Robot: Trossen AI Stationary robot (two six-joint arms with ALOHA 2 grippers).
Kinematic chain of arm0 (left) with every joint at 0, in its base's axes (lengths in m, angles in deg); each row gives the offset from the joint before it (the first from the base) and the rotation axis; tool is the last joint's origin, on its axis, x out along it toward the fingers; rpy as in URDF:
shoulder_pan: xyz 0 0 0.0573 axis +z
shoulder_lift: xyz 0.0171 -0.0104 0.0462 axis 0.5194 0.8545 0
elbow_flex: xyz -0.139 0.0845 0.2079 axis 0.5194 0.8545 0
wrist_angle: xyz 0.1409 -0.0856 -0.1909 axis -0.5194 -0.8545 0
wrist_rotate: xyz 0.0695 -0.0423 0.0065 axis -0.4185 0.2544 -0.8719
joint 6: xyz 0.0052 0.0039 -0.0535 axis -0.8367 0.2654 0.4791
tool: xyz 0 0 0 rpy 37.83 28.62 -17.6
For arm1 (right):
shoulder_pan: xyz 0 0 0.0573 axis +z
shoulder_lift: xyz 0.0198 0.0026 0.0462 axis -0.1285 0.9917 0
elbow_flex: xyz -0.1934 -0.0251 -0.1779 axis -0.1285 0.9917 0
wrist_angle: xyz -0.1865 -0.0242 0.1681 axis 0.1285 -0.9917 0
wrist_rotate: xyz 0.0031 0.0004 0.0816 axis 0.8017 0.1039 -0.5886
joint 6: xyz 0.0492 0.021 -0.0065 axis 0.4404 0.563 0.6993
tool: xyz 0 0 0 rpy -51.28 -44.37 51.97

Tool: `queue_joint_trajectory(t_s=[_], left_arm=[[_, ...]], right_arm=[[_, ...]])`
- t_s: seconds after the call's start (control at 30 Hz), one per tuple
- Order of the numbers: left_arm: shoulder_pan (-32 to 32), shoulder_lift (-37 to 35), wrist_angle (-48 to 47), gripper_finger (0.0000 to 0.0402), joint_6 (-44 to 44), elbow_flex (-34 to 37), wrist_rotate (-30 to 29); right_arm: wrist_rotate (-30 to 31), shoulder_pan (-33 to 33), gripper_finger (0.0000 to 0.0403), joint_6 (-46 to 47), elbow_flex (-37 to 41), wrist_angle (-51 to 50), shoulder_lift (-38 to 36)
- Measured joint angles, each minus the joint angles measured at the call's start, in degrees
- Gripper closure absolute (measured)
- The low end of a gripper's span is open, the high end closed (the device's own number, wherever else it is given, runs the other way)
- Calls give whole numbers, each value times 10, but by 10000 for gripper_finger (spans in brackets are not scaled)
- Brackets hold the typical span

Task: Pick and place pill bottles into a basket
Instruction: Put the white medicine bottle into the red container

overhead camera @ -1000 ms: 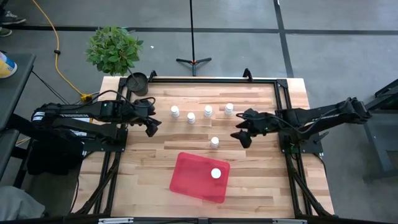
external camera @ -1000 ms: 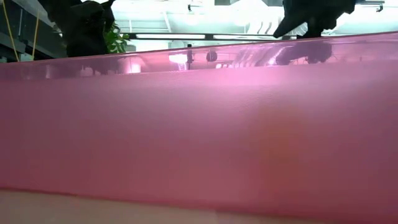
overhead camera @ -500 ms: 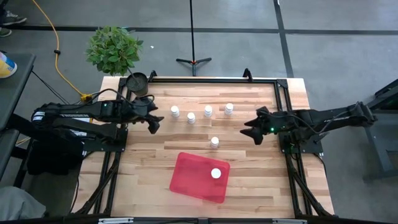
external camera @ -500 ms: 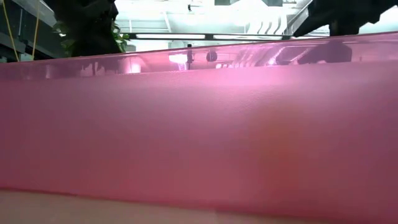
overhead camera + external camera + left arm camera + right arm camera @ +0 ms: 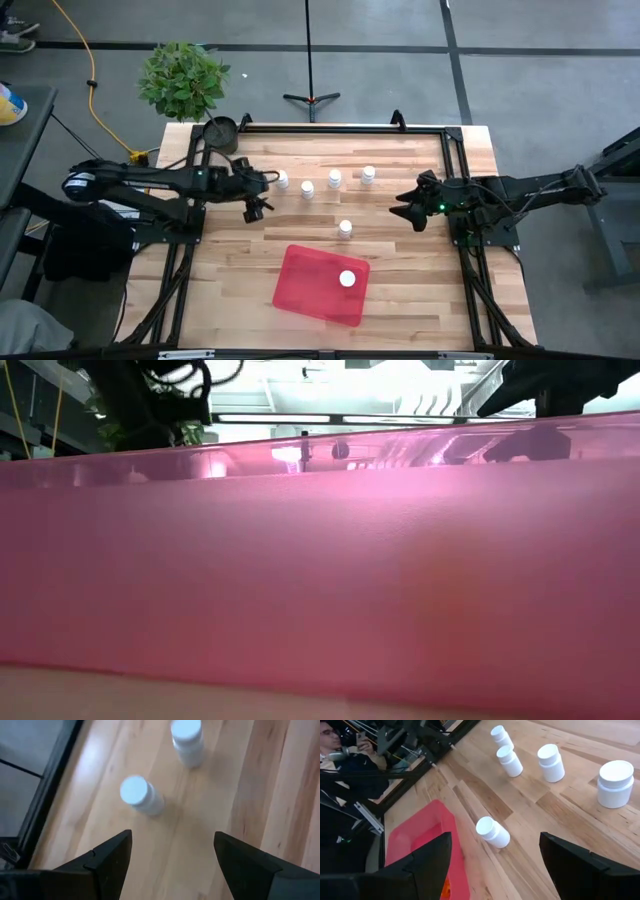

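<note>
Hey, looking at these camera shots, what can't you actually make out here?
- Low view: the red basket's wall fills nearly the whole picture, hiding most of the table and every pill bottle.
- High view: the bottle in the basket shows only its white cap, too small to tell its body colour.
- Left wrist view: the two nearest bottles are blurred; the basket is out of frame.

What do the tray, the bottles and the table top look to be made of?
Red tray: probably plastic, glossy and slightly translucent; its wall glows pink in the low view.
Pill bottles, e.g. the lone one beside the tray: likely matte white plastic, caps and bodies alike.
Table top: pale wood strips with visible grain and seams, smooth finish.
</note>
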Motion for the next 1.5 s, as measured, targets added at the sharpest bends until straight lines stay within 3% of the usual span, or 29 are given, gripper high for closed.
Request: queue_joint_trajectory(t_s=[0.13, 0.5, 0.73, 1.1, 1.5], left_arm=[[48, 26, 11, 88, -9, 0, 66], [261, 18, 80, 141, -86, 0, 293], [327, 35, 82, 147, -127, 0, 415], [330, 65, 137, 141, -151, 0, 426], [330, 67, 140, 35, -155, 0, 394]], right_arm=[[-5, 0, 111, 0, 0, 0, 0], [-28, 0, 111, 3, 0, 0, 0], [-28, 0, 111, 4, 0, -1, 0], [-23, 0, 111, 13, 0, -8, 0], [-23, 0, 111, 17, 0, -13, 0]])
